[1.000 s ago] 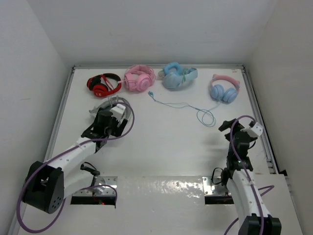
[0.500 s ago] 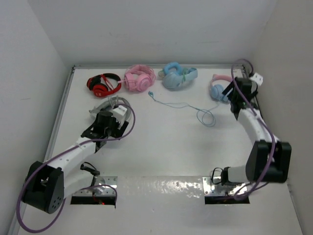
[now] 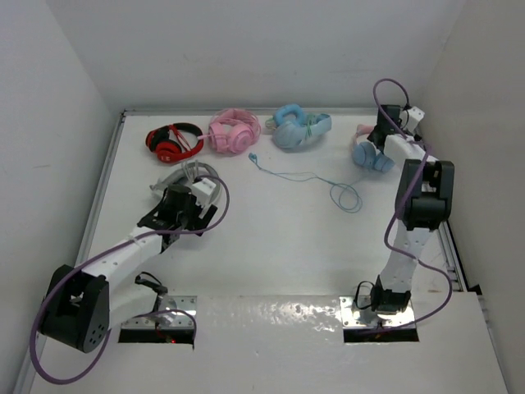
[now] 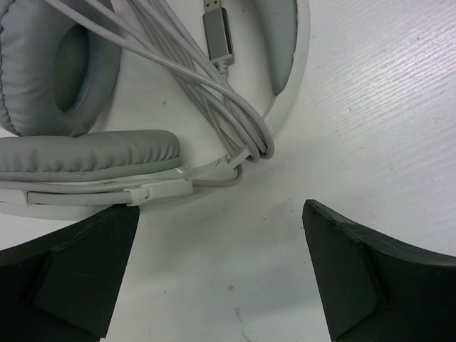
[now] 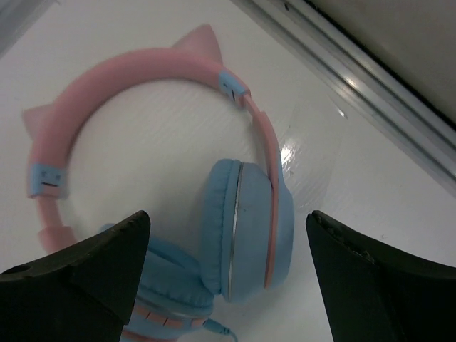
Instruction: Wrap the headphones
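The headphones (image 3: 371, 153) with light blue earcups and a pink eared headband lie at the back right of the table. Their thin teal cable (image 3: 316, 177) runs loose to the left with a loop along the way. My right gripper (image 3: 382, 131) hovers open above them. In the right wrist view one blue earcup (image 5: 249, 228) sits between the spread fingers and the pink headband (image 5: 135, 78) arcs above. My left gripper (image 3: 171, 209) is open and empty beside white-grey headphones (image 4: 78, 153).
Red headphones (image 3: 174, 143), all-pink headphones (image 3: 234, 131) and all-light-blue headphones (image 3: 297, 128) line the back edge. The white-grey headphones (image 3: 190, 176) with a bundled cable lie at the left. A metal rail (image 5: 370, 92) runs along the table's right side.
My right arm has swung from the middle right up to the back right, over the blue and pink headphones. The left arm has barely moved.
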`<state>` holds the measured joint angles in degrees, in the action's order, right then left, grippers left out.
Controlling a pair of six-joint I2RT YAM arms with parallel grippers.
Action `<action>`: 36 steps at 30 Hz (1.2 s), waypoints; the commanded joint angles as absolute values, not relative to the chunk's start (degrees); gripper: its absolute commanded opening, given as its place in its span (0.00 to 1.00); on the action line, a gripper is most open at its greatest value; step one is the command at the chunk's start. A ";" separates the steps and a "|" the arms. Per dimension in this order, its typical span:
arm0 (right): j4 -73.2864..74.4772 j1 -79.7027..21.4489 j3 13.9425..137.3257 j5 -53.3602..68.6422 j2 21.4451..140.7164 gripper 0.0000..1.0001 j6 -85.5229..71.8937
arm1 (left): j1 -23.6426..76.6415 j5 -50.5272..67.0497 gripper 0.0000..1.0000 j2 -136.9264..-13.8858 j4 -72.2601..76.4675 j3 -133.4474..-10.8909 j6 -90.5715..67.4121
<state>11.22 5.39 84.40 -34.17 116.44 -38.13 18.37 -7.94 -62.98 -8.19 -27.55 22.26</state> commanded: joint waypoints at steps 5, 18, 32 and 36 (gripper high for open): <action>14.25 5.62 85.70 -35.86 121.90 0.75 -41.75 | 17.93 -5.89 0.95 -63.98 -7.91 -30.23 23.20; -15.00 0.44 53.90 -46.89 95.57 0.00 -18.30 | 17.93 -6.25 0.95 -64.33 -18.96 -43.45 24.34; -14.95 -21.07 36.47 -14.94 50.97 0.00 -3.34 | 30.49 1.76 0.97 -72.86 -49.92 -88.49 21.98; -17.74 -36.77 39.37 -15.46 54.91 0.00 3.13 | 32.34 5.09 0.98 -75.06 -52.29 -92.10 20.84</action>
<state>-13.89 -28.64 35.53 -20.23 52.69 -3.09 32.03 3.92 -73.54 -46.98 -89.62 22.98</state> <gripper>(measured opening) 0.452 0.979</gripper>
